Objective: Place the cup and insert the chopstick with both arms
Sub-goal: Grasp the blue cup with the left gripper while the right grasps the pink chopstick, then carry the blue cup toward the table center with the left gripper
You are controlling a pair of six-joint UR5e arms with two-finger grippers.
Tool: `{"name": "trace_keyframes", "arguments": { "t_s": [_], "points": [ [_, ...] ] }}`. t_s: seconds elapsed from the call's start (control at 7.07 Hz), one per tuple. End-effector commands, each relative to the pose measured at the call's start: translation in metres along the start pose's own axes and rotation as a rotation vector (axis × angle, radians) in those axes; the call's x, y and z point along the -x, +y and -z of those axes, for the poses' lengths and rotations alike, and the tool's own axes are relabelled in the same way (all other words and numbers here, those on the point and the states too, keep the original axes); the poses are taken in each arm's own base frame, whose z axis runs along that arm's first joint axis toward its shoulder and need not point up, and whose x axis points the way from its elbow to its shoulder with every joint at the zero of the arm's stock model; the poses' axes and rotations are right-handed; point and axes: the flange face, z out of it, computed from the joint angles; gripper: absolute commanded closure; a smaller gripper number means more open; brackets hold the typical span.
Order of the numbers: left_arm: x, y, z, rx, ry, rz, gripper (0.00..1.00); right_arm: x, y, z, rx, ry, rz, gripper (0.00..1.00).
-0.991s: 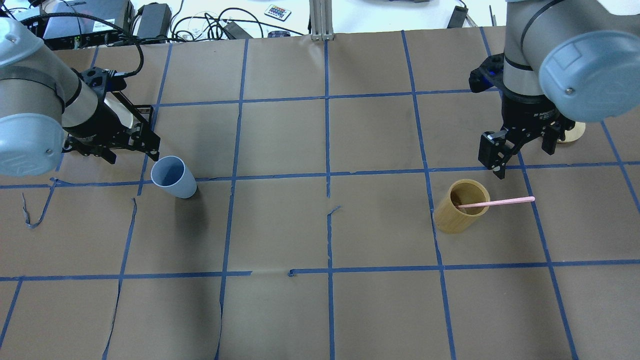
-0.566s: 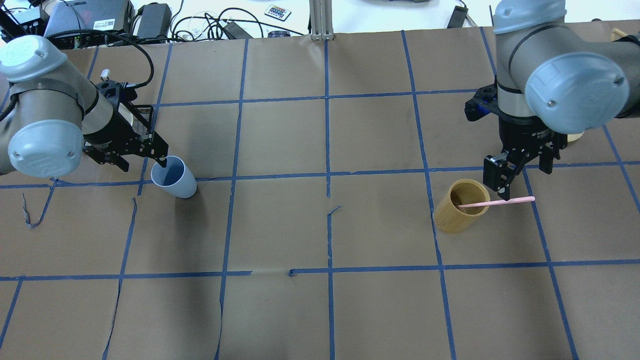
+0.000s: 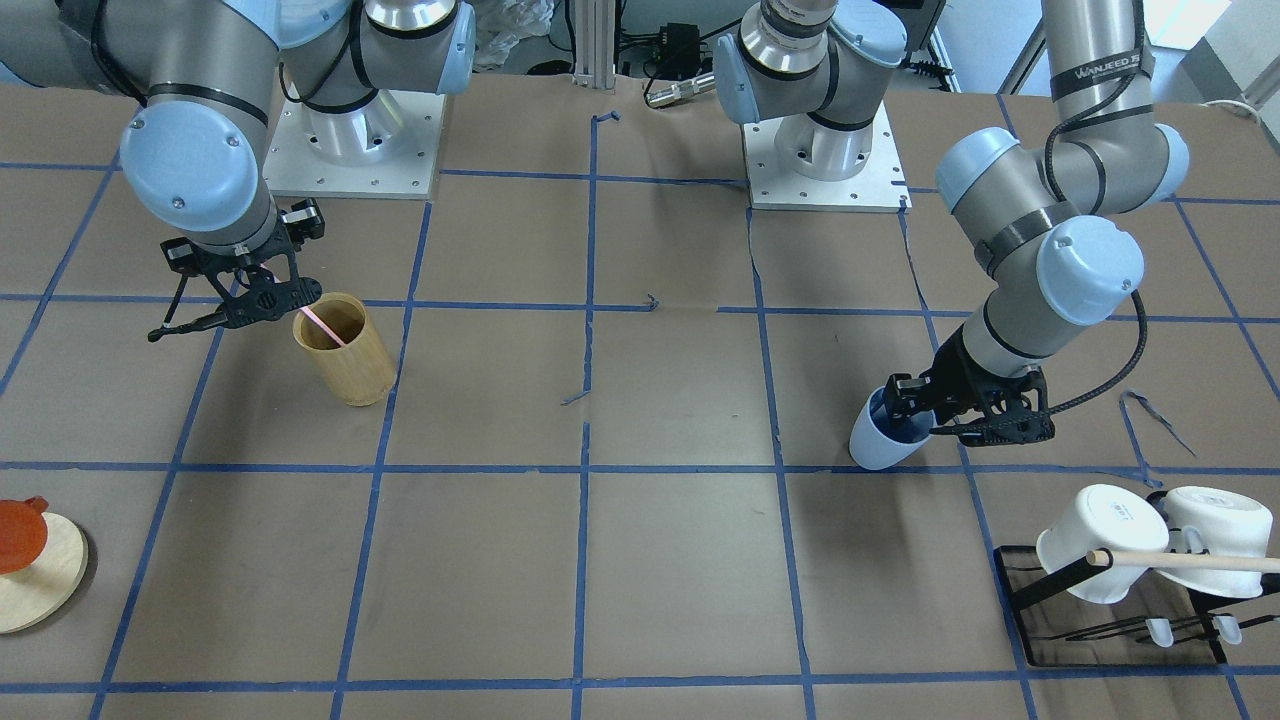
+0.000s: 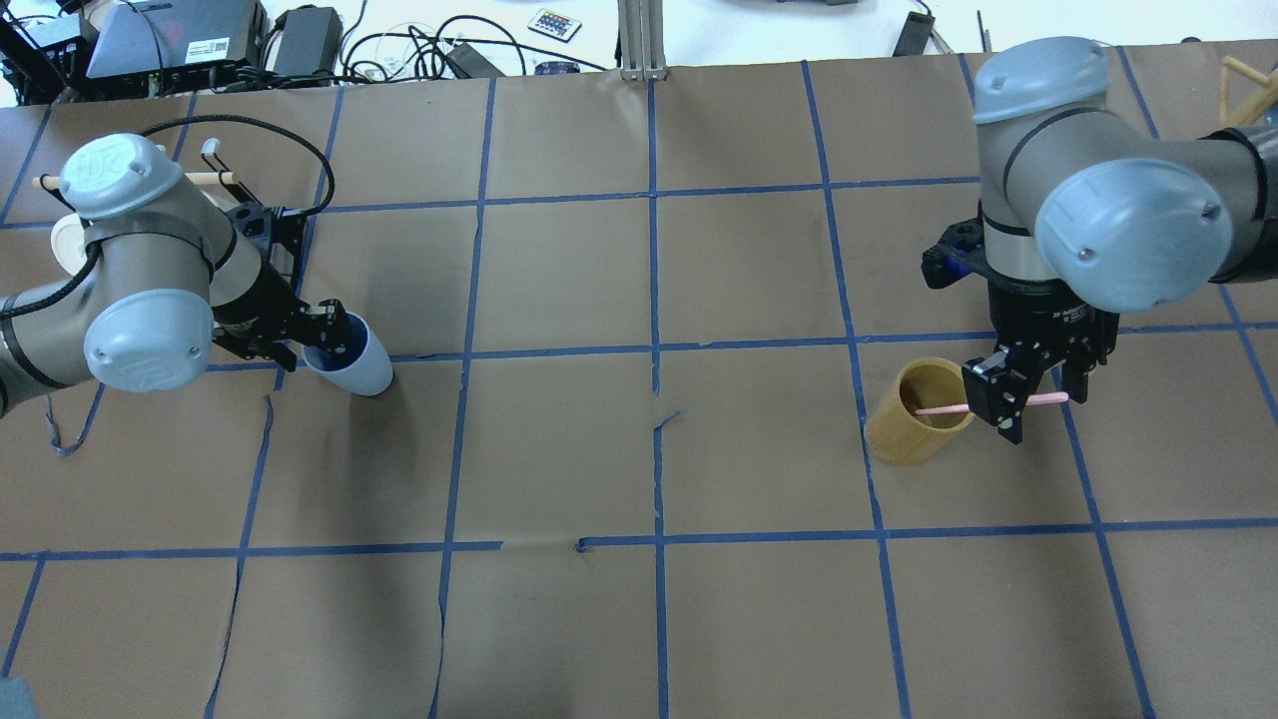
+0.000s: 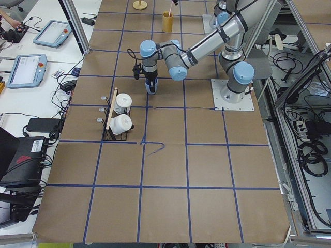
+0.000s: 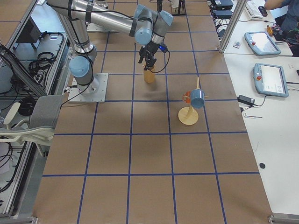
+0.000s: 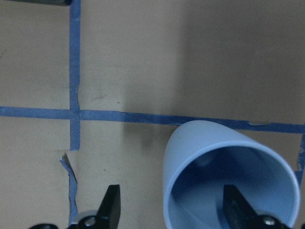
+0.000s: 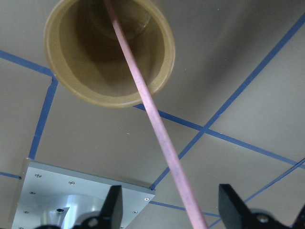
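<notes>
The light-blue cup (image 4: 361, 365) stands on the table's left side; it also shows in the front view (image 3: 878, 447). My left gripper (image 4: 312, 346) is open at its rim. In the left wrist view, one finger is inside the cup (image 7: 190, 152) and the other is outside its wall. The pink chopstick (image 4: 944, 408) leans out of the tan bamboo holder (image 4: 902, 436) on the right. My right gripper (image 4: 1033, 399) is open with its fingers on either side of the chopstick (image 8: 143, 95), just beyond the holder (image 8: 95, 90).
A black rack (image 3: 1060, 625) with two white mugs and a wooden rod stands beyond the cup on the left side. A round wooden stand (image 3: 40, 575) with an orange piece sits beyond the right gripper. Blue tape lines cross the brown paper.
Both arms have come down. The left gripper moved onto the cup's rim with one finger inside. The right gripper moved from behind the holder to straddle the chopstick.
</notes>
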Motion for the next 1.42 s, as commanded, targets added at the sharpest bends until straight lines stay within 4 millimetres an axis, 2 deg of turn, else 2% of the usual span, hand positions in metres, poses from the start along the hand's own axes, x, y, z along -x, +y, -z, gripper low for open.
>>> {"name": "trace_keyframes", "arguments": {
  "t_s": [0.0, 0.14, 0.28, 0.42, 0.57, 0.71, 0.99, 1.13, 1.27],
  "points": [
    [-0.005, -0.002, -0.001, -0.007, -0.001, 0.041, 1.0, 0.001, -0.001, -0.003, -0.003, 0.0, -0.002, 0.41],
    [-0.014, -0.006, 0.007, -0.038, -0.002, 0.119, 1.0, 0.0, -0.001, 0.0, -0.009, 0.004, -0.003, 0.49],
    [-0.042, -0.011, 0.033, -0.094, -0.003, 0.115, 1.0, -0.001, 0.0, 0.0, -0.011, 0.003, -0.008, 0.55],
    [-0.084, -0.017, 0.054, -0.114, -0.007, 0.108, 1.0, -0.001, -0.001, 0.0, -0.013, -0.003, -0.011, 0.56],
    [-0.146, -0.006, 0.049, -0.115, 0.002, 0.13, 1.0, -0.002, 0.0, 0.002, -0.017, -0.001, -0.012, 0.61],
    [-0.201, 0.014, 0.042, -0.107, 0.003, 0.059, 1.0, -0.002, 0.0, 0.004, -0.02, -0.003, -0.013, 0.63],
    [-0.245, 0.029, 0.034, -0.144, -0.04, 0.118, 1.0, -0.002, 0.0, 0.01, -0.031, -0.005, -0.014, 0.67],
    [-0.263, 0.021, 0.036, -0.203, 0.011, 0.171, 1.0, -0.002, -0.002, 0.017, -0.051, -0.022, -0.016, 0.66],
    [-0.3, 0.012, 0.045, -0.233, 0.027, 0.167, 1.0, -0.001, -0.003, 0.018, -0.061, -0.037, -0.016, 0.66]
  ]
}}
